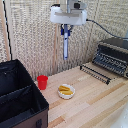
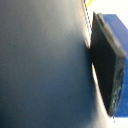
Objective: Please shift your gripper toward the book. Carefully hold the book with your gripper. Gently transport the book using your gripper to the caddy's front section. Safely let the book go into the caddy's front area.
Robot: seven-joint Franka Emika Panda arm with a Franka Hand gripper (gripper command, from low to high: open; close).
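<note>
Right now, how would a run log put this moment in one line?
tool: shut on book | book: hanging upright, high above table | caddy: no book inside

Light wooden table (image 1: 95, 102) and the objects resting on it. Red cup (image 1: 42, 82) stands just beside the black caddy (image 1: 20, 95), toward the exterior view's right. White bowl (image 1: 66, 91) with yellow contents lies near the cup, farther from the caddy. Toaster oven (image 1: 112, 56) sits well apart from the caddy.

Quick headcount: one gripper (image 1: 65, 31), one book (image 1: 65, 46), one black caddy (image 1: 20, 95), one red cup (image 1: 42, 82), one white bowl (image 1: 66, 91), one toaster oven (image 1: 113, 56).
</note>
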